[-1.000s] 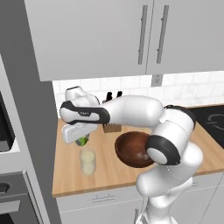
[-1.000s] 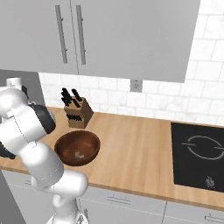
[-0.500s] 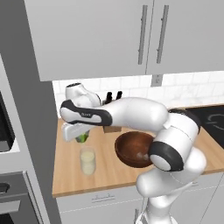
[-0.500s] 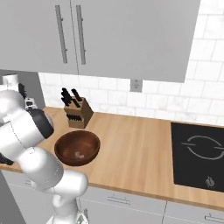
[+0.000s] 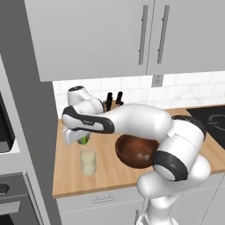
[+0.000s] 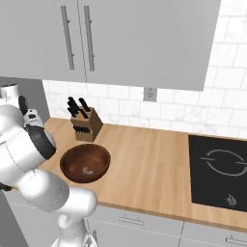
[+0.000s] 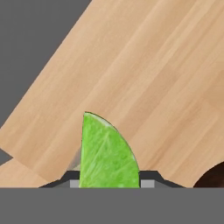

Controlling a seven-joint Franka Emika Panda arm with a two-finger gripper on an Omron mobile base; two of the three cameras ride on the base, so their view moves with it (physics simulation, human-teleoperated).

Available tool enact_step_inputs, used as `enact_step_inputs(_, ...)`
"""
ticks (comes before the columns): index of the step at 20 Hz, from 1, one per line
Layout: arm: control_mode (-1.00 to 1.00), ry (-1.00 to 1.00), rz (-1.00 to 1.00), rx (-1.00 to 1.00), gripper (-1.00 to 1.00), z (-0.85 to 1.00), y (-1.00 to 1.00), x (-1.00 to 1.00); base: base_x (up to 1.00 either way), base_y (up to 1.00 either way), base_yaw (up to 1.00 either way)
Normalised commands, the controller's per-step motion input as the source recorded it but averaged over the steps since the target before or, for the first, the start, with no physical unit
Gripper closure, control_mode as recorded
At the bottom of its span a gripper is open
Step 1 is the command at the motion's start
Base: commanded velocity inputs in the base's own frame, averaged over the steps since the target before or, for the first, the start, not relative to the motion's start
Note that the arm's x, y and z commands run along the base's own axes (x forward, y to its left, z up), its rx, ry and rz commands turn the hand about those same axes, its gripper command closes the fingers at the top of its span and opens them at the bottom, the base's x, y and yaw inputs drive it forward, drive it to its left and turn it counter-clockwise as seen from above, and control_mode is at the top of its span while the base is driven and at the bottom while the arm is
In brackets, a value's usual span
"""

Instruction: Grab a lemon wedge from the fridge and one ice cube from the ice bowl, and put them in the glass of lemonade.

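Gripper (image 5: 81, 139): closed on the lemon wedge (image 7: 107, 153), held up in the air just above the glass of lemonade (image 5: 88, 162).
Lemon wedge: bright green, pinched between the two fingers, flat side up and down in the hand view, round side next to it.
Glass of lemonade: upright on the wooden counter (image 6: 154, 164), near the left end.
Ice bowl (image 6: 85, 162): dark brown, just beside the glass, pale ice cube (image 6: 87, 170) inside.
Knife block (image 6: 85, 124): behind the bowl, by the tiled wall.
Stove top (image 6: 219, 171): black, far right.

The glass of lemonade (image 5: 88, 162) stands left of the ice bowl (image 5: 137, 151), knife block (image 6: 86, 126) behind.
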Motion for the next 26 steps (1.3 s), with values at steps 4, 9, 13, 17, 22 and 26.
enact_step_inputs(4, -1.0, -0.21, 0.0, 0.0, 1.0, 0.0, 0.0, -0.06, 0.0, 0.0, 0.0)
enact_step_inputs(9, -1.0, -0.14, 0.0, 0.0, 1.0, 0.0, 0.0, -0.09, 0.0, 0.0, 0.0)
enact_step_inputs(13, -1.0, 0.0, 0.0, 0.0, 1.0, 0.0, 0.0, 0.0, 0.0, 0.0, 0.0)
enact_step_inputs(17, -1.0, -0.05, 0.0, 0.0, 1.0, 0.0, 0.0, -0.44, 0.0, 0.0, 0.0)
enact_step_inputs(22, -1.0, -0.12, 0.0, 0.0, 1.0, 0.01, 0.0, -0.3, 0.0, 0.0, 0.0)
enact_step_inputs(26, -1.0, -0.02, 0.0, 0.0, 1.0, 0.0, -0.01, -0.02, 0.0, 0.0, 0.0)
